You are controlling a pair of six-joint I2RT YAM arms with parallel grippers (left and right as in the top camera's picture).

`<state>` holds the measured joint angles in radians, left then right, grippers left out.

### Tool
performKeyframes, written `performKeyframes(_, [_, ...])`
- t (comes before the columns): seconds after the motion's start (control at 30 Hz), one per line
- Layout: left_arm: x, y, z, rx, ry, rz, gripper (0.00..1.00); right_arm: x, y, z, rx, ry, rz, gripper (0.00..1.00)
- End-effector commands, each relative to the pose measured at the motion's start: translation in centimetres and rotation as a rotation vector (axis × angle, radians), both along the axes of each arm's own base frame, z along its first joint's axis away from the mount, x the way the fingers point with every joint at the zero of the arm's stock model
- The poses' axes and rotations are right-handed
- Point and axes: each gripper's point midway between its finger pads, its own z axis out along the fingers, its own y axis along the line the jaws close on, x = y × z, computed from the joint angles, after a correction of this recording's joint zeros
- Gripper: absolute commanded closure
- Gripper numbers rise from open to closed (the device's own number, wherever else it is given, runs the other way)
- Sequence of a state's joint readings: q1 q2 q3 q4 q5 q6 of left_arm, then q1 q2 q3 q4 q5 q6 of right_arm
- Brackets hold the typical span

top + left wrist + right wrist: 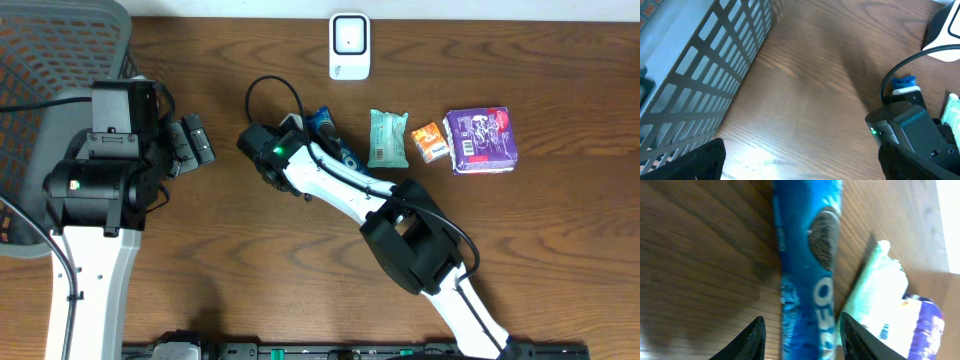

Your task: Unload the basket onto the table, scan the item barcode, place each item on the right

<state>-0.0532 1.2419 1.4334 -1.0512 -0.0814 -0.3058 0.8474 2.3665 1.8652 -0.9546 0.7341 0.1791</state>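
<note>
Oreo pack seen from above lies on the tabletop, just beside the green pack. Left wrist view: left claw wide, holding nothing, basket near. Right wrist view: right claw half wide, one finger each side of the Oreo pack

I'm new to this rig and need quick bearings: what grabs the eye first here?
The blue Oreo pack lies at the centre of the table, between the right arm's open fingers. A white scanner stands at the far edge, and a grey mesh basket fills the far left corner.
</note>
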Motion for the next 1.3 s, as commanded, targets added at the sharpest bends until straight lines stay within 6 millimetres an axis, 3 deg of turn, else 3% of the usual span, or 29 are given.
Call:
performKeyframes(0.0, [0.1, 0.3, 0.3, 0.015, -0.002, -0.002, 0.02, 0.1, 0.9, -0.7, 0.082, 0.028, -0.023, 0.56])
performKeyframes(0.2, [0.1, 0.3, 0.3, 0.015, -0.002, -0.002, 0.02, 0.4, 0.9, -1.3, 0.141, 0.065, -0.037, 0.57])
performKeyframes(0.43, [0.1, 0.3, 0.3, 0.015, -0.002, -0.002, 0.02, 1.9, -1.2, -1.3, 0.121, 0.031, -0.084, 0.56])
performKeyframes(0.67, [0.1, 0.3, 0.3, 0.015, -0.002, -0.002, 0.02, 2.0, -1.4, -1.8, 0.157, 0.067, -0.096, 0.57])
performKeyframes(1.0, [0.1, 0.3, 0.3, 0.015, -0.002, -0.002, 0.02, 1.8, -4.0, -6.2, 0.095, 0.139, -0.136, 0.56])
performKeyframes(1.1, [0.1, 0.3, 0.3, 0.015, -0.002, -0.002, 0.02, 2.1, -4.8, -6.5, 0.089, 0.146, -0.153, 0.56])
performKeyframes(1.13, [0.1, 0.3, 0.3, 0.015, -0.002, -0.002, 0.02, 2.2, -4.9, -6.4, 0.092, 0.145, -0.156, 0.59])
performKeyframes(1.27, [0.1, 0.3, 0.3, 0.015, -0.002, -0.002, 0.02, 2.1, -4.7, -6.7, 0.132, 0.176, -0.163, 0.85])
